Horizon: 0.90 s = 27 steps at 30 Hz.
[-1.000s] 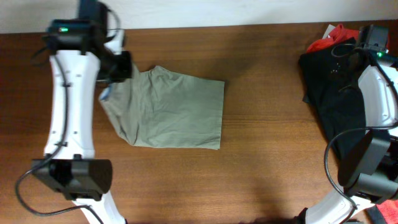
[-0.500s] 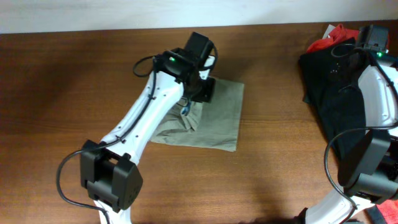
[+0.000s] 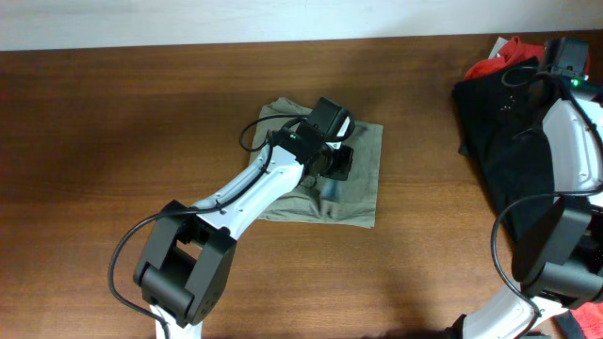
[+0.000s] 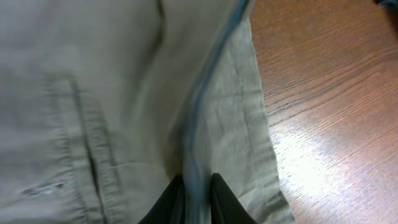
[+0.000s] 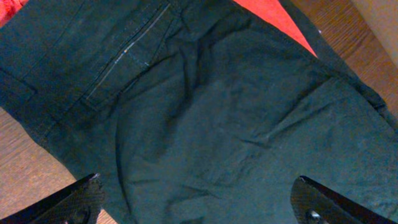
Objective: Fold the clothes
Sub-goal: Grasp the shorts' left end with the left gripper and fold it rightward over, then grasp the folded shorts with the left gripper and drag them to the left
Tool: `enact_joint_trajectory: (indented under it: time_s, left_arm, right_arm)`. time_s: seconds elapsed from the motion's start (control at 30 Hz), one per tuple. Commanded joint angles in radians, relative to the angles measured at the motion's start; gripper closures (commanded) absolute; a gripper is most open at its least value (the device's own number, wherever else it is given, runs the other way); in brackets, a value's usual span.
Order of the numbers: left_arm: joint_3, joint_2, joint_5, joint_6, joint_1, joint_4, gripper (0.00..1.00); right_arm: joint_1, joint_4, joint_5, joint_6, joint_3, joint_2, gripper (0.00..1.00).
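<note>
Olive-green shorts [image 3: 358, 160] lie folded over in the middle of the wooden table. My left gripper [image 3: 330, 162] is over them and is shut on a fold of their waistband edge; the left wrist view shows the shorts [image 4: 93, 93] and the fingers [image 4: 198, 198] pinching a pale blue-lined hem. My right gripper [image 5: 199, 199] is open and empty, hovering over black trousers [image 5: 205, 112], which lie at the right edge of the table in the overhead view [image 3: 509, 141].
A red garment [image 3: 504, 55] lies under the black trousers at the back right; its corner shows in the right wrist view [image 5: 273, 25]. Bare wooden table [image 3: 113, 141] surrounds the shorts.
My left gripper has carried the shorts' left edge rightwards across the garment, folding it over itself. The whole garment has shifted to the right. The right arm has not moved.
</note>
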Motion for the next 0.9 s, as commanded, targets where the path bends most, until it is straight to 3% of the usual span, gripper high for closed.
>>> enact_joint_trajectory:
  time_s: [0.0, 0.03, 0.1, 0.23, 0.27, 0.3, 0.33, 0.37, 0.47, 0.53, 0.7, 0.73, 0.8, 0.87]
  left_arm:
    - [-0.002, -0.006, 0.015, -0.011, -0.005, 0.017, 0.85]
    - [-0.002, -0.006, 0.015, -0.010, -0.007, 0.027, 0.79]
    - [0.009, -0.011, 0.015, -0.010, 0.001, 0.014, 0.78]
    - [0.032, -0.045, 0.010, 0.007, 0.232, -0.215, 0.79]
    - [0.032, -0.028, 0.010, 0.062, 0.298, -0.250, 0.65]
    - [0.032, -0.020, 0.011, 0.093, 0.334, -0.259, 0.45]
    - [0.032, -0.013, 0.013, 0.112, 0.367, -0.262, 0.38]
    - [0.032, -0.006, 0.036, 0.147, 0.422, -0.262, 0.17]
    - [0.032, 0.012, 0.314, 0.339, 0.534, -0.271, 0.07]
    - [0.032, 0.060, 0.319, 0.352, 0.534, -0.284, 0.06]
    - [0.032, 0.214, 0.418, 0.385, 0.528, -0.243, 0.07]
    - [0.032, 0.232, 0.439, 0.389, 0.528, -0.230, 0.11]
    - [0.032, 0.241, 0.468, 0.388, 0.528, -0.192, 0.82]
    - [0.032, 0.241, 0.468, 0.367, 0.529, -0.163, 0.81]
  right_arm:
    - [-0.002, 0.002, 0.011, 0.008, 0.003, -0.013, 0.01]
    - [-0.002, 0.002, 0.011, 0.008, 0.003, -0.013, 0.01]
    - [-0.002, 0.002, 0.011, 0.008, 0.003, -0.013, 0.01]
    - [-0.001, 0.002, 0.011, 0.008, 0.003, -0.013, 0.01]
    - [-0.001, 0.002, 0.011, 0.008, 0.003, -0.013, 0.01]
    - [-0.001, 0.002, 0.011, 0.008, 0.003, -0.013, 0.01]
    - [-0.001, 0.002, 0.011, 0.008, 0.003, -0.013, 0.01]
    - [-0.001, 0.002, 0.011, 0.008, 0.003, -0.013, 0.01]
    - [-0.001, 0.002, 0.011, 0.008, 0.003, -0.013, 0.01]
    - [-0.001, 0.002, 0.011, 0.008, 0.003, -0.013, 0.01]
    - [-0.001, 0.002, 0.011, 0.008, 0.003, -0.013, 0.01]
    - [-0.001, 0.002, 0.011, 0.008, 0.003, -0.013, 0.01]
    - [-0.001, 0.002, 0.011, 0.008, 0.003, -0.013, 0.01]
    - [-0.001, 0.002, 0.011, 0.008, 0.003, -0.013, 0.01]
